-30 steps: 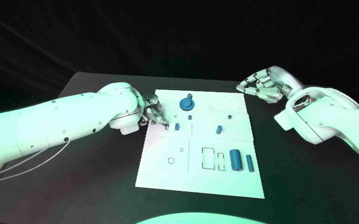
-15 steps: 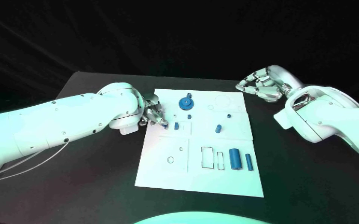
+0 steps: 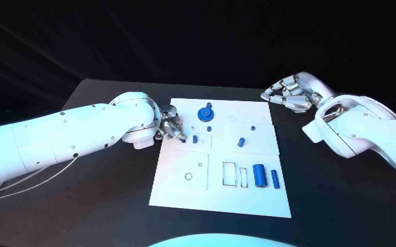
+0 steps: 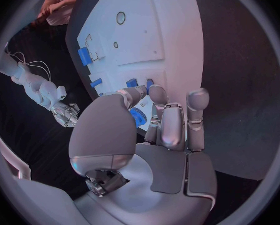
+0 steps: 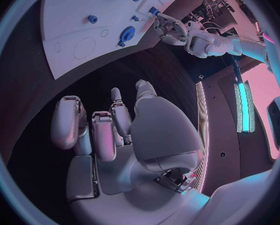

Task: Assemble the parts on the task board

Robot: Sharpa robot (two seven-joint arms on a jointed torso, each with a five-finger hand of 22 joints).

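The left robot hand (image 3: 171, 127) rests at the left edge of the task board (image 3: 221, 201), near its far end. Its fingers (image 4: 168, 120) are curled together, and the fingertips close on a small blue part (image 3: 182, 139) at the board surface; in the left wrist view a blue piece (image 4: 137, 117) sits between the thumb and the fingers.

The right robot hand (image 3: 287, 94) is off the board, above the black table (image 3: 99, 201) beyond the board's far right corner. Its fingers (image 5: 102, 130) are loosely curled and hold nothing.

Parts on the board: a blue gear (image 3: 205, 114) at the far end, a short peg (image 3: 242, 142) mid-board, and a cylinder (image 3: 260, 175) with a thin bar (image 3: 274, 179) just beside it at the near right.
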